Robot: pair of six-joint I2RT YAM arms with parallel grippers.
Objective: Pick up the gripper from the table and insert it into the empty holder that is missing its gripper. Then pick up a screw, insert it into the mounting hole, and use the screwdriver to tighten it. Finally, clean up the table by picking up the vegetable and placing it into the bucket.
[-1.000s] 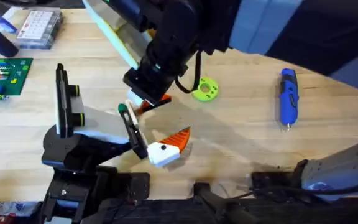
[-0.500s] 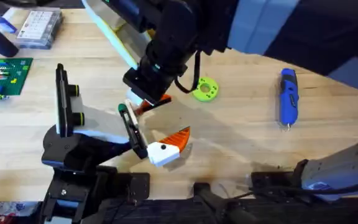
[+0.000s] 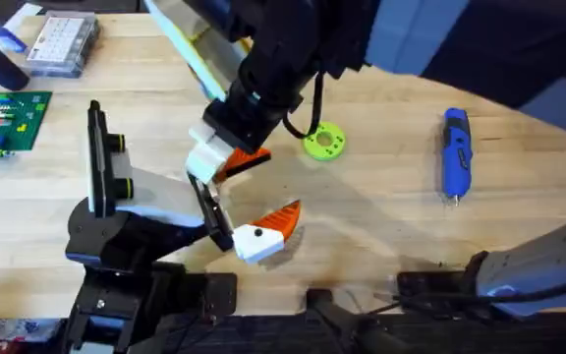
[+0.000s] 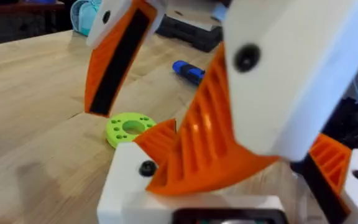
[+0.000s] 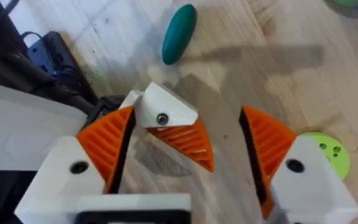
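On the left of the overhead view, a green circuit board [image 3: 6,120] and a clear parts box [image 3: 61,44] lie at the far left of the table [image 3: 381,211]. An upright black bar [image 3: 96,157] stands on a black base near the front edge. The left pincer [image 3: 226,236] is open and holding nothing, the white block of one finger just above the table at centre front; the orange wedge points away from the arm. In the left wrist view the fingers stand wide apart with nothing clamped between them. Directly above the left pincer hangs the right pincer [image 3: 226,159], its jaws spread wide and holding nothing; the right wrist view shows a finger of the left pincer below, between the parted orange pads [image 5: 267,146], with a teal vegetable [image 5: 179,33] beyond. A lime-green disc [image 3: 323,141] lies right of centre. The screwdriver [image 3: 456,152] rests alone at the right, well apart.
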